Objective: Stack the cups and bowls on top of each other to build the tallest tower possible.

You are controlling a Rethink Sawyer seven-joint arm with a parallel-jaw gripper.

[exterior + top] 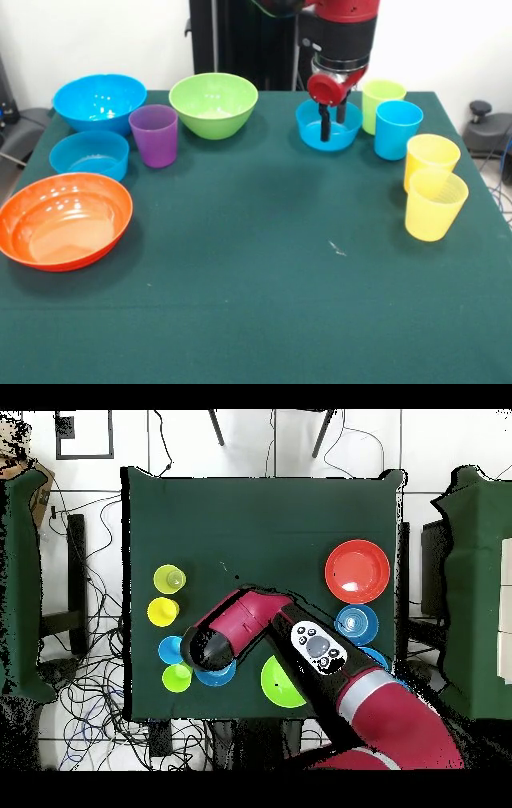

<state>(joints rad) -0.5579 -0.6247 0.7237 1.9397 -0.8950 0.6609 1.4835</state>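
My gripper (333, 130) hangs at the table's far side with its two dark fingers apart, above a small blue bowl (308, 132). It holds nothing. Right of it stand a lime green cup (382, 94), a blue cup (397, 130) and two yellow cups (432, 156) (435, 206). On the left stand the purple cup (154, 134), lime green bowl (214, 104), large blue bowl (99, 101), another small blue bowl (89, 154) and the orange bowl (64, 220). Each stands alone; no tower stands. In the overhead view the arm (235, 629) hides the gripper.
The green table (256, 304) carries a small white scuff (337, 250) near its middle. In the overhead view the orange bowl (357, 571) and the yellow cups (169, 579) lie at opposite sides, and chairs and cables ring the table.
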